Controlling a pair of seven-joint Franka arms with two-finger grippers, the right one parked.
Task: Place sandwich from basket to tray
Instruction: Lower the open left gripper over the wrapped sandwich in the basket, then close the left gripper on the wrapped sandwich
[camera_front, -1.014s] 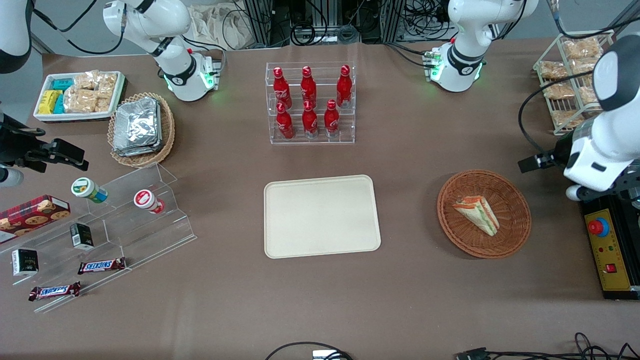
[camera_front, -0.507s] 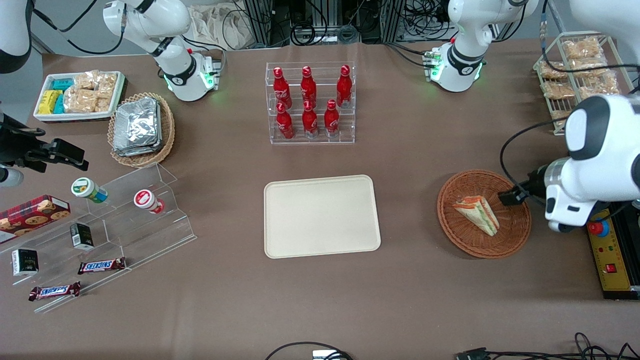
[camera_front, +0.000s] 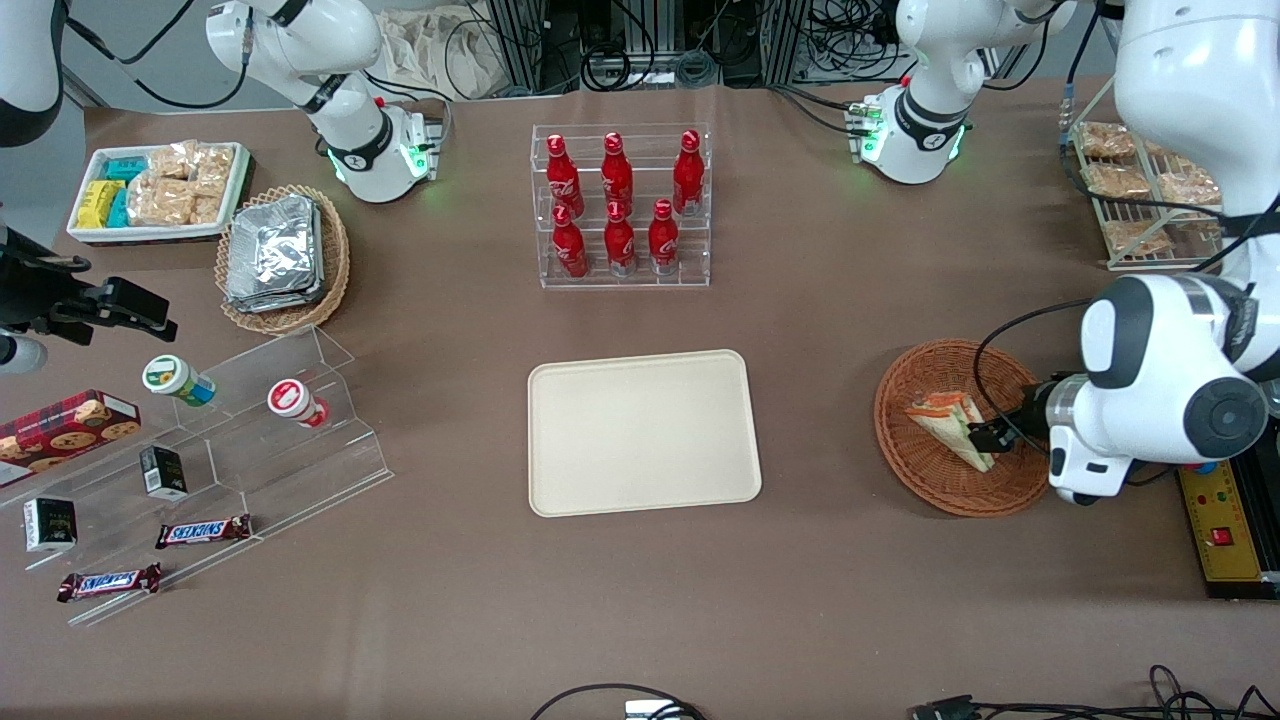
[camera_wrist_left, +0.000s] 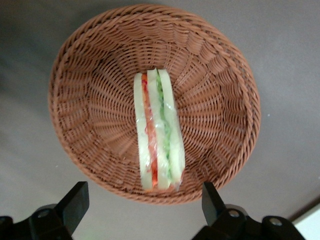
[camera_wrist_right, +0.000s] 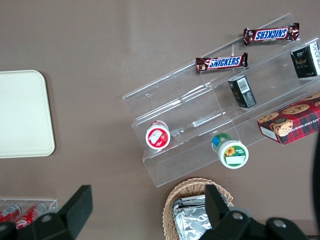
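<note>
The sandwich (camera_front: 942, 419) (camera_wrist_left: 156, 137), a pale wedge with orange-red and green filling, lies in the round reddish-brown wicker basket (camera_front: 950, 497) (camera_wrist_left: 90, 75) toward the working arm's end of the table. My left gripper (camera_front: 990, 436) (camera_wrist_left: 142, 202) hangs above the basket, over the sandwich's tip. Its fingers (camera_wrist_left: 76, 199) stand wide open with nothing between them. In the front view the arm's wrist covers part of the basket. The cream tray (camera_front: 640, 432) (camera_wrist_right: 22, 115) lies flat and bare at mid-table.
A clear rack of red cola bottles (camera_front: 620, 205) stands farther from the front camera than the tray. A black-and-yellow control box (camera_front: 1225, 520) sits beside the basket. A wire rack of snack packets (camera_front: 1140, 190) stands near the working arm's base. An acrylic stepped stand (camera_front: 250, 440) is toward the parked arm's end.
My left arm has come down over the basket. It now covers part of the basket and the sandwich's edge. The sandwich has not moved.
</note>
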